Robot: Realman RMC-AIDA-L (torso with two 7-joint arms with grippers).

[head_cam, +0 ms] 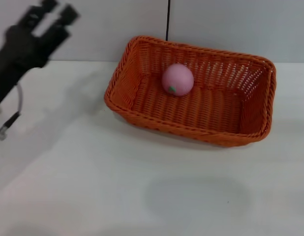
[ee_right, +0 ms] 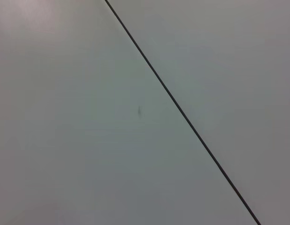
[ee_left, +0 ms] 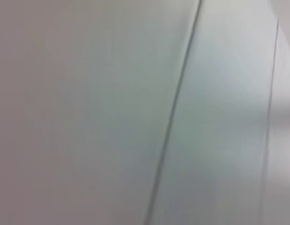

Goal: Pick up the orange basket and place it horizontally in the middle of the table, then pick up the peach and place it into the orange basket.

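The orange basket (head_cam: 196,123) lies lengthwise across the white table (head_cam: 117,182), toward the back and a little right of centre. Inside it, near its back left part, rests the pink peach (head_cam: 177,79) with a green mark facing me. My left gripper (head_cam: 52,14) is raised at the far left, well clear of the basket, its two black fingers apart with nothing between them. My right gripper is out of the head view. Both wrist views show only plain pale surface with a thin dark line.
A grey wall rises behind the table, with a thin dark vertical seam (head_cam: 168,19) above the basket. A cable (head_cam: 9,120) hangs from the left arm near the left edge.
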